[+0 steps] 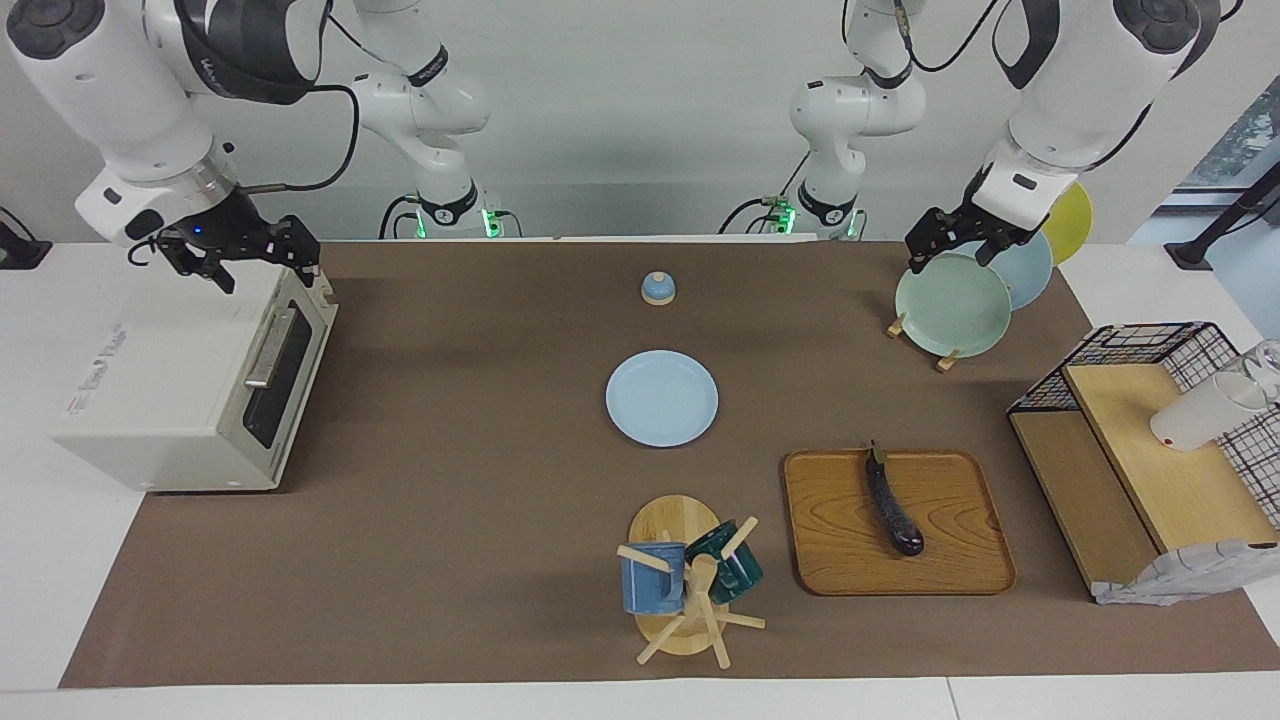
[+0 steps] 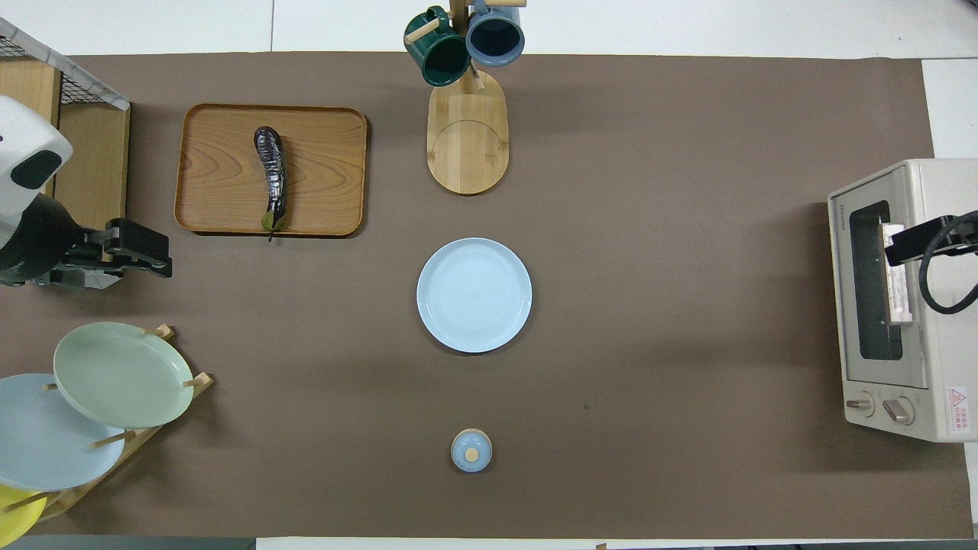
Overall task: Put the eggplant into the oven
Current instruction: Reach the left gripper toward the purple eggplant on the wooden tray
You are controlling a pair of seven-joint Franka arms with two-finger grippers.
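The eggplant [image 1: 893,505] [image 2: 271,179], long, dark purple and glossy, lies on a wooden tray [image 1: 840,540] [image 2: 221,183] toward the left arm's end of the table. The off-white oven [image 1: 170,400] [image 2: 917,321] stands at the right arm's end with its dark glass door shut. My right gripper [image 1: 255,270] [image 2: 901,246] hangs open just over the oven's top edge above the door. My left gripper [image 1: 950,262] [image 2: 157,252] is open and raised over the mat by the plate rack, apart from the eggplant. Neither gripper holds anything.
A light blue plate [image 1: 661,397] lies mid-table, with a small blue lidded knob [image 1: 657,288] nearer the robots. A mug tree [image 1: 690,580] with two mugs stands beside the tray. A plate rack [image 1: 955,305] and a wire-mesh wooden shelf [image 1: 1150,470] with a white cup [image 1: 1200,410] occupy the left arm's end.
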